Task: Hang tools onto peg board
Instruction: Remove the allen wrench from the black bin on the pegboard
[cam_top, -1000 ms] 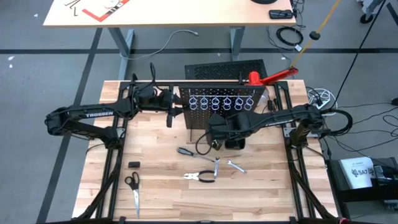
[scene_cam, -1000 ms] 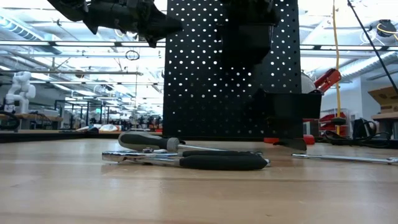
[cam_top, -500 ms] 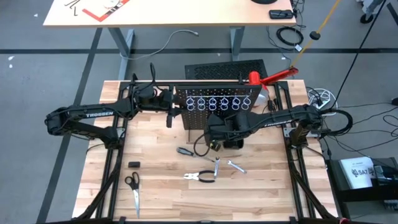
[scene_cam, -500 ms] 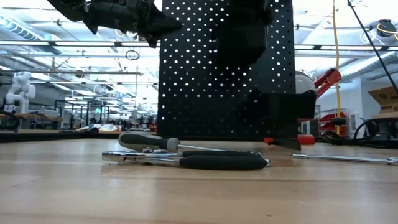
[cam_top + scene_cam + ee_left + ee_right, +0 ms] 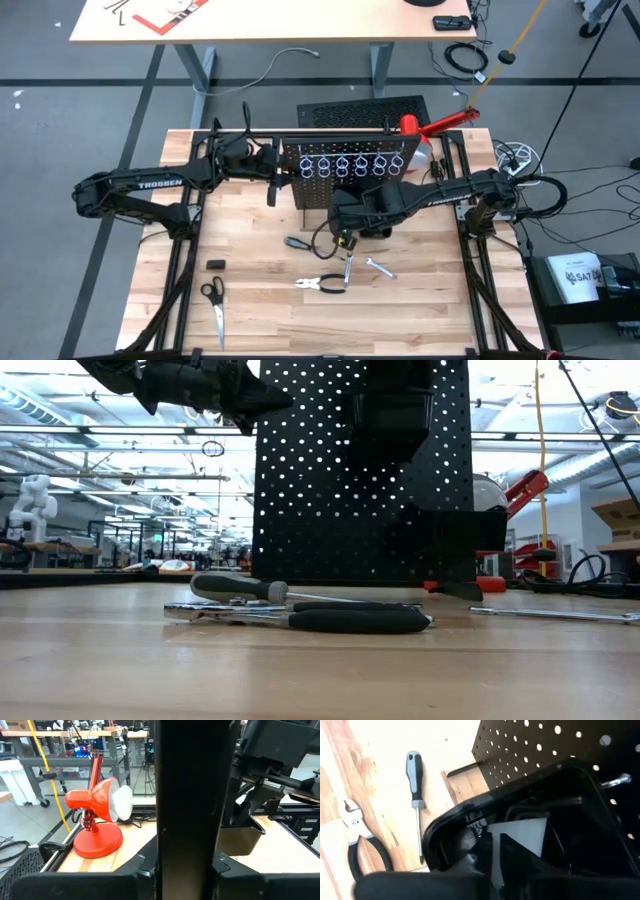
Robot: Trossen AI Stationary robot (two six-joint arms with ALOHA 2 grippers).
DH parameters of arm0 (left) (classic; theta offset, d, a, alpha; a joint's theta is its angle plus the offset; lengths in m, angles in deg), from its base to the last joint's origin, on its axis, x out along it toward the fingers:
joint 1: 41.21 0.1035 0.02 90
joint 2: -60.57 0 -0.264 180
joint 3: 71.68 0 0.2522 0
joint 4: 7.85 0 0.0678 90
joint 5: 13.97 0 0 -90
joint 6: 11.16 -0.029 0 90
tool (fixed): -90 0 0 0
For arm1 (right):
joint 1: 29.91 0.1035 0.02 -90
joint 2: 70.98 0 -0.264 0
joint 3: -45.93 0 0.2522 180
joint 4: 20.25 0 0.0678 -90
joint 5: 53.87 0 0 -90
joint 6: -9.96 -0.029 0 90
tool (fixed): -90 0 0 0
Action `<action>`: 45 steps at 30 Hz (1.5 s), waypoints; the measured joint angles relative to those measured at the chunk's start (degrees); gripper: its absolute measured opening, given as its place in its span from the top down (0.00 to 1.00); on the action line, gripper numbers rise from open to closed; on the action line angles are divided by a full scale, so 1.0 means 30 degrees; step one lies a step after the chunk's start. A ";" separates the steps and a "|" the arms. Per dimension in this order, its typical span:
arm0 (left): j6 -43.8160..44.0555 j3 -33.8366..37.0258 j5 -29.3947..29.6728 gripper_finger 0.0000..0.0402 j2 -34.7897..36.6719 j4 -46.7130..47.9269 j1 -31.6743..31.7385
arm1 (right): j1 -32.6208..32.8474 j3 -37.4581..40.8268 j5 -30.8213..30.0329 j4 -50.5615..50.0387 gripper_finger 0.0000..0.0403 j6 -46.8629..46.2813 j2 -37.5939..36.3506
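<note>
Nearest, on the worktop (image 5: 250, 320): pliers (image 5: 322, 285), wrenches (image 5: 378, 267), screwdriver (image 5: 298, 243), all unhung. Beyond, right gripper (image 5: 345, 215) over the black bin (image 5: 530, 815), jaws' state untold; centre it before release. Farthest, peg board (image 5: 345, 165) upright; left gripper (image 5: 283, 179) pinches its edge, steady.

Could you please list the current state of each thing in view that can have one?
Peg board: upright, left gripper at its edge.
Bin: on the board, right gripper at it.
Rings: all empty.
Screwdriver: lying flat on the table.
Pliers: lying flat, not hung.
Wrenches: lying flat, not hung.
Scissors: lying flat, blades shut.
Lamp: standing upright.
</note>
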 joint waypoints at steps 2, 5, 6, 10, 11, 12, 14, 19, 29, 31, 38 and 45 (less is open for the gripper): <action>0.0007 0.0000 0.0001 0.80 0.0000 0.0000 0.0000 | 0.0000 -0.0006 -0.0049 -0.0113 0.88 -0.0073 -0.0008; 0.0002 0.0000 -0.0009 0.80 0.0000 0.0007 0.0000 | -0.0022 -0.0032 -0.0196 -0.0279 0.76 -0.0112 -0.0036; 0.0007 0.0000 -0.0024 0.80 0.0000 0.0007 0.0000 | -0.0022 -0.0034 -0.0385 -0.0332 0.71 -0.0198 -0.0036; 0.0007 -0.0007 -0.0165 0.80 0.0000 0.0009 0.0007 | -0.0170 -0.0034 -0.0737 -0.0626 0.56 -0.0549 0.0009; 0.0007 -0.0007 -0.0238 0.80 0.0000 0.0012 0.0012 | -0.0191 -0.0034 -0.0719 -0.0705 0.53 -0.0568 0.0032; 0.0007 -0.0007 -0.0285 0.80 0.0000 0.0015 0.0015 | -0.0205 -0.0034 -0.0721 -0.0721 0.51 -0.0568 0.0092; 0.0015 -0.0007 -0.0371 0.81 0.0000 0.0029 0.0015 | -0.0295 0.0042 -0.0738 -0.0738 0.47 -0.0546 0.0243; -0.0100 -0.0007 -0.0655 0.84 0.0007 0.0029 0.0007 | -0.0629 0.0733 -0.0485 -0.0650 0.46 -0.0583 0.0200; -0.0081 -0.0007 -0.0803 0.84 0.0007 -0.0044 0.0017 | -0.1264 0.1117 0.0672 -0.0340 0.61 -0.0333 0.0189; -0.0102 -0.0007 -0.0815 0.84 0.0007 -0.0042 0.0022 | -0.1268 0.1102 0.0744 -0.0315 0.69 -0.0173 0.0166; -0.0102 -0.0007 -0.0874 0.84 0.0007 -0.0002 0.0022 | -0.1246 0.1102 0.0923 -0.0060 0.86 -0.0058 0.0168; -0.0102 -0.0007 -0.0902 0.84 0.0007 0.0015 0.0029 | -0.1120 0.1131 0.0765 0.0210 0.86 -0.0068 0.0089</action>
